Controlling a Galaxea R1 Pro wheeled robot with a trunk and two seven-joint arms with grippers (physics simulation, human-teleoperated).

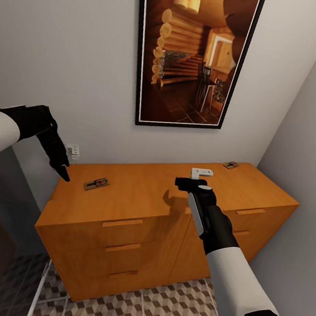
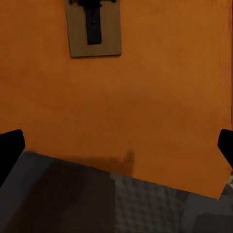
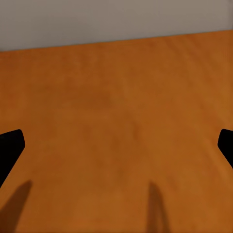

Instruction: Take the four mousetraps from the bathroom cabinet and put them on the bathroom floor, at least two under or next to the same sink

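Cabinet [image 1: 137,200]: wide, orange-brown wood, flat top, drawers with matching bar handles; stands against the grey wall under a framed picture [image 1: 194,53] of a log interior. Bathroom floor [image 1: 172,312] in front: cube-pattern tiles in brown, beige, grey.

Near mousetrap [image 1: 96,184]: small flat tan rectangle, dark wire bar, red mark; lies flat on the cabinet top toward its left end. In the left wrist view the same trap [image 2: 94,26] shows as a tan plate with a dark bar down its middle, cut by the frame edge. Far mousetrap [image 1: 230,164]: same look, at the back right of the top, near the wall.

Left gripper [image 1: 62,171]: hovers over the top's left edge, just beside the near mousetrap, not touching; fingers [image 2: 10,150] spread wide, nothing between them.

Right gripper [image 1: 190,183]: above the middle of the top; fingers [image 3: 10,145] spread wide, released, bare wood between

White bracket-like piece [image 1: 202,173] on the right gripper; small white piece [image 1: 73,151] on the left gripper
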